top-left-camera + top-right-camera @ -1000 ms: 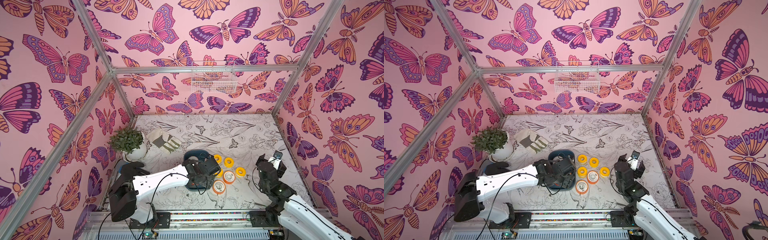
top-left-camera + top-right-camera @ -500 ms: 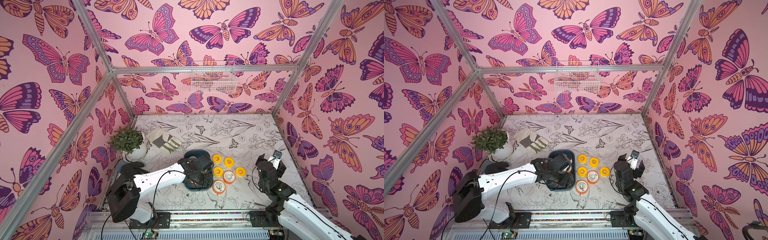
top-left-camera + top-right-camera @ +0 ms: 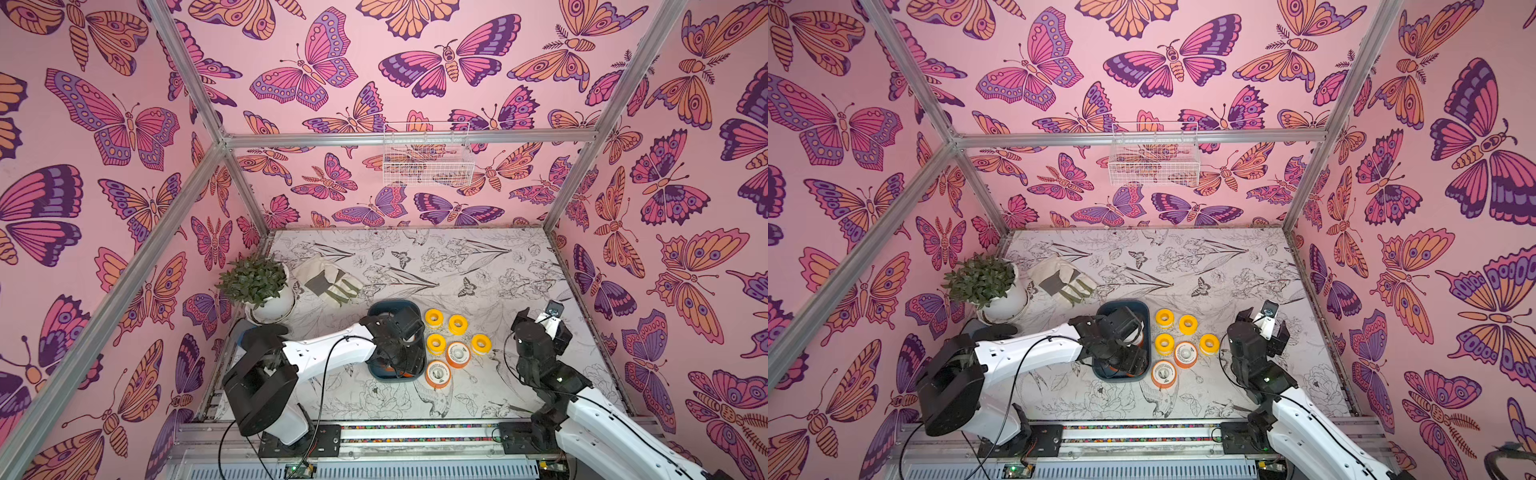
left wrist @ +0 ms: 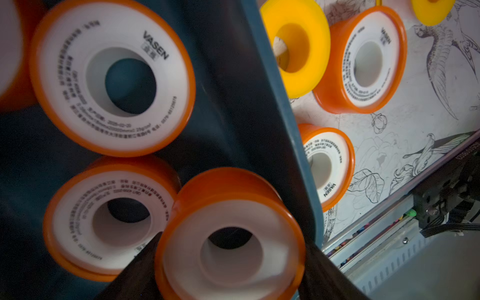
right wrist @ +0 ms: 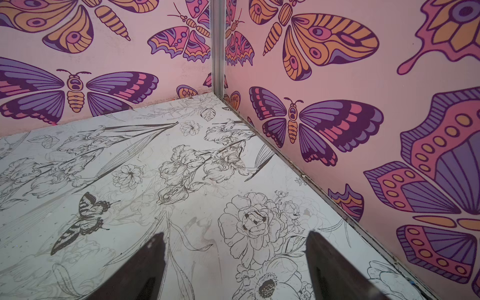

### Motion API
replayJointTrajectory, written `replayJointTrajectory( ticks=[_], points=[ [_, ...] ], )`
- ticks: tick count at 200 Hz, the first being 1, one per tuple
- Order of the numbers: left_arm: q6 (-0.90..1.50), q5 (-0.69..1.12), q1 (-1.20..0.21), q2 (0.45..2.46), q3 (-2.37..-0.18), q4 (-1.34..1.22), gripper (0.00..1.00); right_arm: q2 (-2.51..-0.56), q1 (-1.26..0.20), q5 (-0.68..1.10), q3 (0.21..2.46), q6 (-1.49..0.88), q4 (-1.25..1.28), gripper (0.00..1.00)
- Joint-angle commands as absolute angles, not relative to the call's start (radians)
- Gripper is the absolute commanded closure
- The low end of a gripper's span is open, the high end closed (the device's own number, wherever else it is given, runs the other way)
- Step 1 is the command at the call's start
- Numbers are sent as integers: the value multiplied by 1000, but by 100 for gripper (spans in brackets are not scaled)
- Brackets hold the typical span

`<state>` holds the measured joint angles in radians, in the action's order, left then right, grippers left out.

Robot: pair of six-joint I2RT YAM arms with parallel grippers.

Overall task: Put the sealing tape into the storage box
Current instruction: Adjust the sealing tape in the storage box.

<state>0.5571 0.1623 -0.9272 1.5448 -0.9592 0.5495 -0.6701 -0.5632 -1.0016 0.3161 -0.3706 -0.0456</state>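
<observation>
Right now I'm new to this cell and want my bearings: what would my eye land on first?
The pink butterfly walls all around the cell hit first. Next come the bright yellow and orange spools clustered on the table beside the dark teal storage box. In the left wrist view, the left tool grips an orange spool over that box, above other orange spools lying inside.

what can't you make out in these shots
- storage box contents: in both top views the left arm covers them, so the count is hidden.
- edge orange spool: cut off by the left wrist frame edge.
- held orange spool between the left fingers: label blurred in the left wrist view; contact with the box floor unclear.
</observation>
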Motion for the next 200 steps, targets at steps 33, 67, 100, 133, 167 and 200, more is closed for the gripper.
replayJointTrajectory(
  ticks=[33,67,100,133,167,200],
  points=[
    [528,152,-908,1574,-941,547,58,-666,-557,-1007,348,-390,-60,12],
    [517,99,-902,1592,-955,578,58,-668,-556,-1007,348,-391,-60,12],
    [510,81,-893,1599,-960,585,58,-666,-557,-1007,348,-391,-62,12],
    [503,65,-880,1598,-960,596,58,-665,-557,-1006,348,-394,-63,12],
    [490,44,-858,1601,-959,609,58,-664,-557,-1005,348,-394,-63,12],
    [479,31,-840,1600,-957,615,58,-665,-557,-1005,348,-393,-63,12]
  ],
)
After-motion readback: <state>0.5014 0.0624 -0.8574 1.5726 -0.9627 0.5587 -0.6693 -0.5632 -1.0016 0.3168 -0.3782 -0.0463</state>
